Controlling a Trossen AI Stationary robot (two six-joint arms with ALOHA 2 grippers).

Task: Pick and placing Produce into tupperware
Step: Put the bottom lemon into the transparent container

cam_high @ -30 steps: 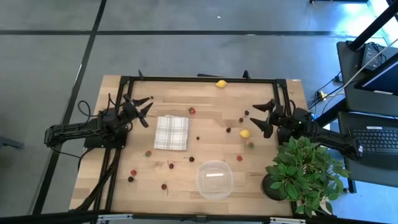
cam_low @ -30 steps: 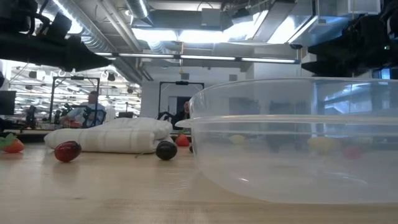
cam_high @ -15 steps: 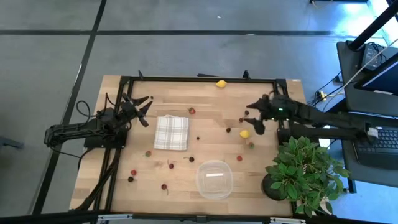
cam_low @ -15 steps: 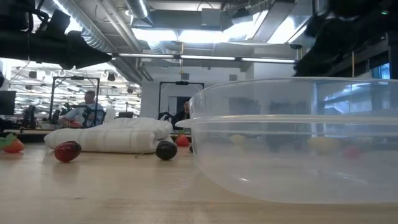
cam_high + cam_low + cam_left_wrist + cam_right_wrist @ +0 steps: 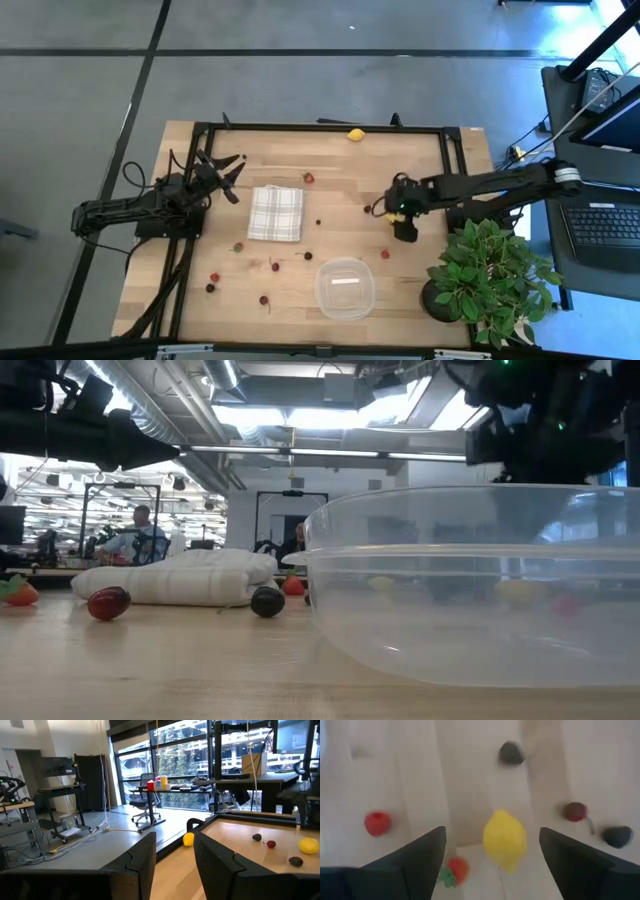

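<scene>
The right hand (image 5: 492,865) hangs spread wide over a yellow lemon (image 5: 504,839) near the desk's right edge, berries around it. The clear tupperware (image 5: 344,288) sits near the front edge. The left hand (image 5: 229,172) waits released by the left edge.

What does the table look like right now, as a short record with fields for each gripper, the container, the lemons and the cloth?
right gripper: open, over a lemon right of table centre, not touching it
left gripper: open, raised at the table's left side, waiting
tupperware: near front edge, nothing visible in it
second lemon: at the far edge
berries: scattered on the wood, outside the container
folded cloth: left of centre
potted plant: front right corner
</scene>
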